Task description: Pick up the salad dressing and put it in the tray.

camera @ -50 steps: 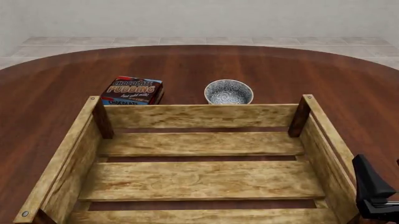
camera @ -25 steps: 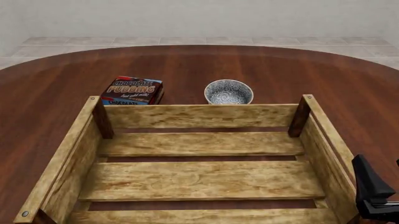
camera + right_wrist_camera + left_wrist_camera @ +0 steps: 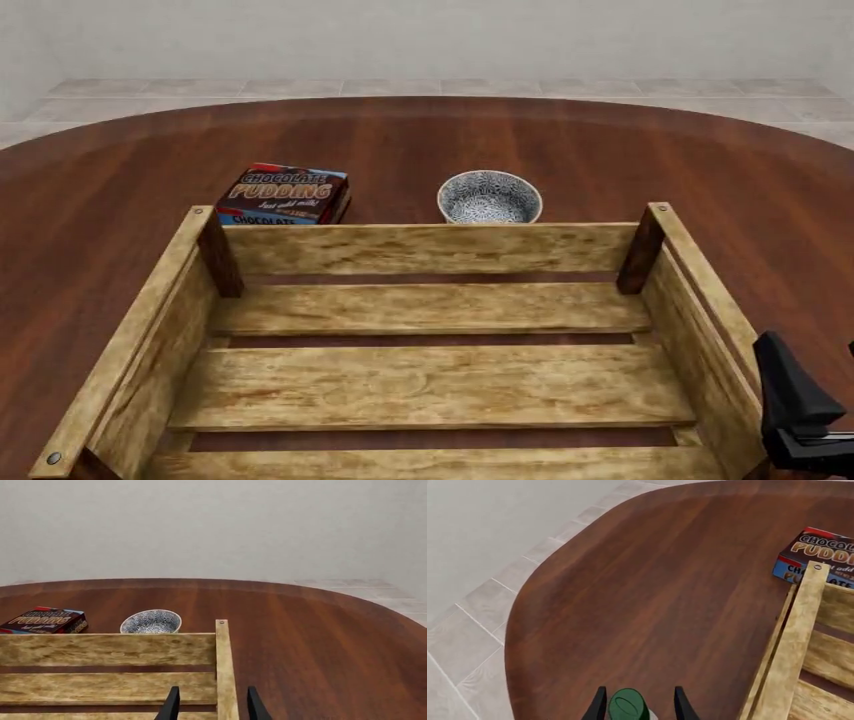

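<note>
Nothing moved, left pincer (image 3: 639, 705) straddling salad dressing (image 3: 628, 706), grip unclear, right pincer (image 3: 212, 704) released over tray (image 3: 225, 670) wall.

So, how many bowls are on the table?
1: a small round speckled bowl just behind the large wooden slat crate's far wall, right of the chocolate pudding box. Others could sit out of view.

Your left gripper (image 3: 638, 707) shows 2 slim black fingers (image 3: 598, 707) tapering to points. Your right gripper (image 3: 211, 707) looks identical. From the front, your right arm (image 3: 798, 410) is matte black, an angular wedge-shaped housing.
</note>
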Controlling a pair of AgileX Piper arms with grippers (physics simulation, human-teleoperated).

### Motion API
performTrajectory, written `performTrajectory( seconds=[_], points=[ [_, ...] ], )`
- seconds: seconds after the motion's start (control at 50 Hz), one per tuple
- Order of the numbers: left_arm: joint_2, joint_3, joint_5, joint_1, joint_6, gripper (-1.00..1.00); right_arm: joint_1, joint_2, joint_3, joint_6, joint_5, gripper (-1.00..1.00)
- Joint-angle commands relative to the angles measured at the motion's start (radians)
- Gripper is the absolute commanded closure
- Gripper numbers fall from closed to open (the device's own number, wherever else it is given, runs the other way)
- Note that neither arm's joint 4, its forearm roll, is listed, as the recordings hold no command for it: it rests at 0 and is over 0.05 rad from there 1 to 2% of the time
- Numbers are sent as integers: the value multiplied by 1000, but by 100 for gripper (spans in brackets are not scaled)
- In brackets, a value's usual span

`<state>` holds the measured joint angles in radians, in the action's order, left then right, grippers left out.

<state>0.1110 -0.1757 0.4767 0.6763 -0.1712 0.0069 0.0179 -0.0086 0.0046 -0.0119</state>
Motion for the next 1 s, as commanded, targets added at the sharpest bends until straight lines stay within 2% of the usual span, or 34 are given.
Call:
performTrajectory(
  seconds=[0.02,0.56,0.76,1.0],
  points=[
    [24,20,-33,30,-11,-100,-1,0,-1,-1,-1,-100],
    [73,80,-104,67,-29,-100,-2,0,1,-2,1,-100],
    [102,102,-128,72,-21,-100,-4,-5,-1,-2,-5,-100],
    [192,132,-216,85,7,-100,-3,-8,2,-2,-4,-100]
  ],
)
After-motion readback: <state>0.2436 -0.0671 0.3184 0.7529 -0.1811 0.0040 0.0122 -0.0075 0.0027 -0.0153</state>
